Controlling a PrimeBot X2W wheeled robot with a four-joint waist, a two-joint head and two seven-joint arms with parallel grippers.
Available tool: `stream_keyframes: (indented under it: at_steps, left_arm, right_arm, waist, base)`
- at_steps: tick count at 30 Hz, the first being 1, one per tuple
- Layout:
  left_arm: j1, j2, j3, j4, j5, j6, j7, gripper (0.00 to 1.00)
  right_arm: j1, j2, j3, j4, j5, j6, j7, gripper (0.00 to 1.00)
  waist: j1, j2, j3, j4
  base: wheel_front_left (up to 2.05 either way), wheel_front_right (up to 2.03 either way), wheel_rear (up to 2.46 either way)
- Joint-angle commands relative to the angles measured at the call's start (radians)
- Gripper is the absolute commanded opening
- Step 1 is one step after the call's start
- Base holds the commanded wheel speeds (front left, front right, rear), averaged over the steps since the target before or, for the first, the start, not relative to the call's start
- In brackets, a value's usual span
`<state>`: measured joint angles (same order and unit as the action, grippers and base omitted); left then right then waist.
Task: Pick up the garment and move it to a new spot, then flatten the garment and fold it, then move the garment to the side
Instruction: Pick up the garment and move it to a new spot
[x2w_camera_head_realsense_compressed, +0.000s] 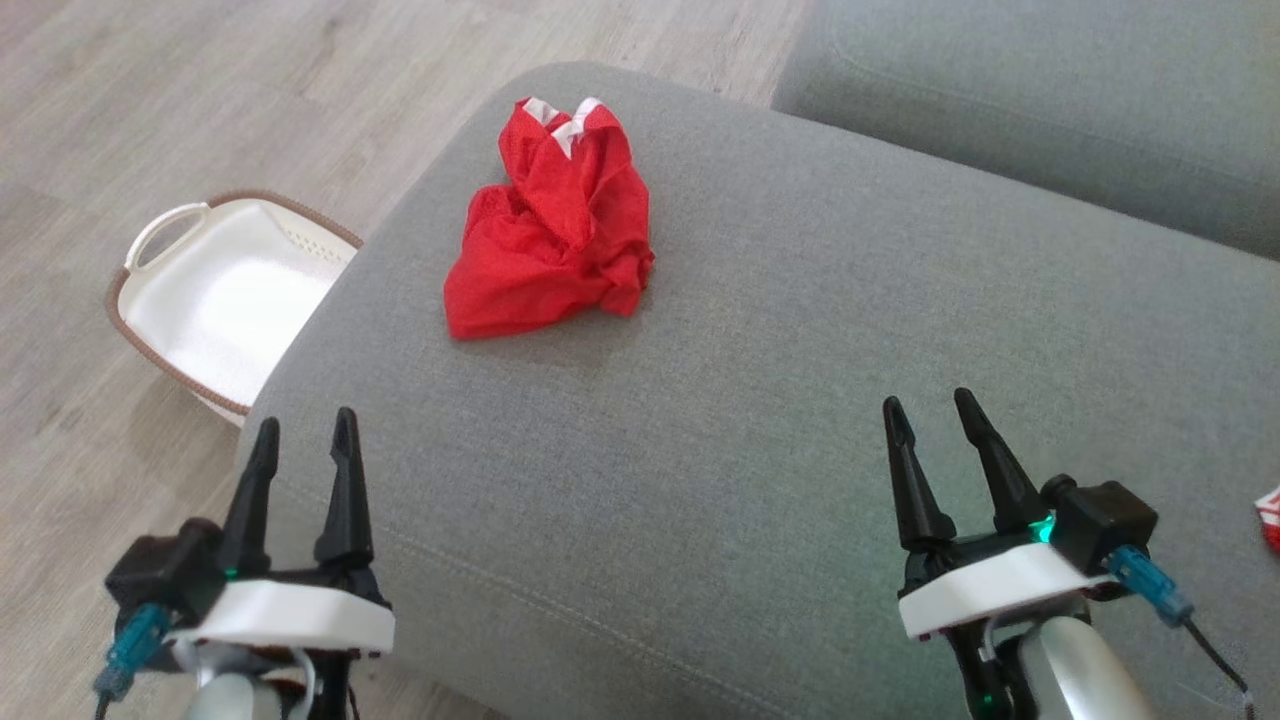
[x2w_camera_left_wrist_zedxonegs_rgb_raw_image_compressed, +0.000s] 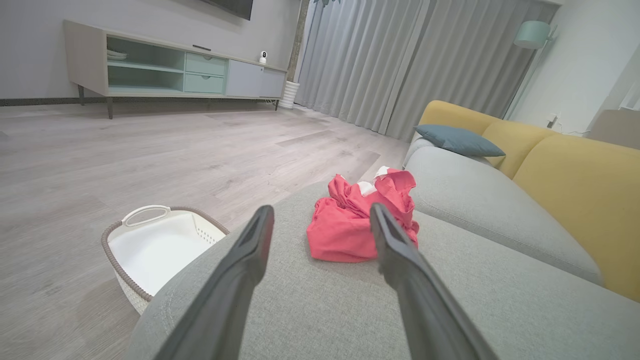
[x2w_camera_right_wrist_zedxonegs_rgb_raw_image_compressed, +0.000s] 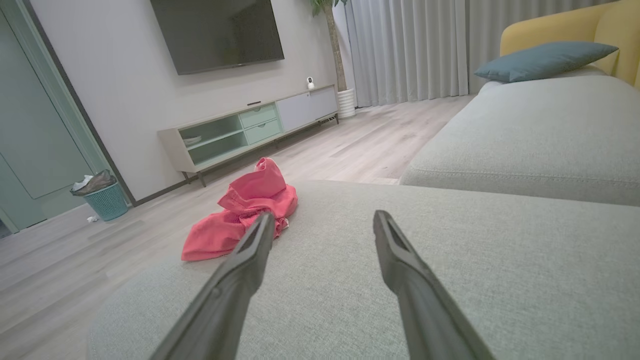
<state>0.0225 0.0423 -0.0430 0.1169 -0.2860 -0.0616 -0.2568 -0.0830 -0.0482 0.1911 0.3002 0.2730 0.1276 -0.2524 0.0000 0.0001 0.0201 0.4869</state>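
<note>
- Garment (x2w_camera_head_realsense_compressed: 555, 235): a red piece with white trim at its far end, crumpled in a heap on the grey sofa cushion (x2w_camera_head_realsense_compressed: 800, 350). It lies on the cushion's far left part, near the rounded edge.
- Left pincer (x2w_camera_head_realsense_compressed: 305, 420) hovers over the cushion's near left corner. Its two dark fingers are spread apart with nothing between them. It is well apart from the garment, which lies ahead and a little to its right.
- Right pincer (x2w_camera_head_realsense_compressed: 929, 400) hangs over the near right part of the same cushion, likewise spread wide and holding nothing, well apart from the garment.
- A white basket (x2w_camera_head_realsense_compressed: 300, 245) with a brown woven rim and a loop handle stands on the wooden floor (x2w_camera_head_realsense_compressed: 200, 100), just beside the cushion's left edge.
- A second grey seat (x2w_camera_head_realsense_compressed: 1050, 100) lies beyond the cushion. It has a yellow backrest (x2w_camera_left_wrist_zedxonegs_rgb_raw_image_compressed: 575, 185) and carries a blue pillow (x2w_camera_left_wrist_zedxonegs_rgb_raw_image_compressed: 460, 140).
- A small red-and-white thing (x2w_camera_head_realsense_compressed: 1270, 515) shows at the right edge of the head view, cut off; I cannot tell what it is.
- Across the room stand a low cabinet (x2w_camera_right_wrist_zedxonegs_rgb_raw_image_compressed: 250, 130), a dark screen (x2w_camera_right_wrist_zedxonegs_rgb_raw_image_compressed: 220, 32) on the wall above it, and grey curtains (x2w_camera_left_wrist_zedxonegs_rgb_raw_image_compressed: 400, 60).
</note>
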Motion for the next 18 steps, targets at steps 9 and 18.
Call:
stream_keyframes:
  at_steps: [9,18]
  left_arm:
    - [-0.123,0.008,0.092,-0.026,0.007,-0.005,-0.005,1.00]
    - [-0.335,0.054,0.084,0.200,0.053,-0.042,-0.001,1.00]
  right_arm:
    - [-0.071,-0.002,-0.017,-0.035,-0.068,0.003,-0.009,1.00]
    - [-0.147,-0.002,-0.152,-0.122,-0.193,0.003,0.039,1.00]
  waist:
    - [0.0000,-0.0001,0.103,-0.039]
    - [0.0000,-0.0001,0.244,-0.079]
  base:
    - [0.00,0.00,0.00]
    - [0.00,0.00,0.00]
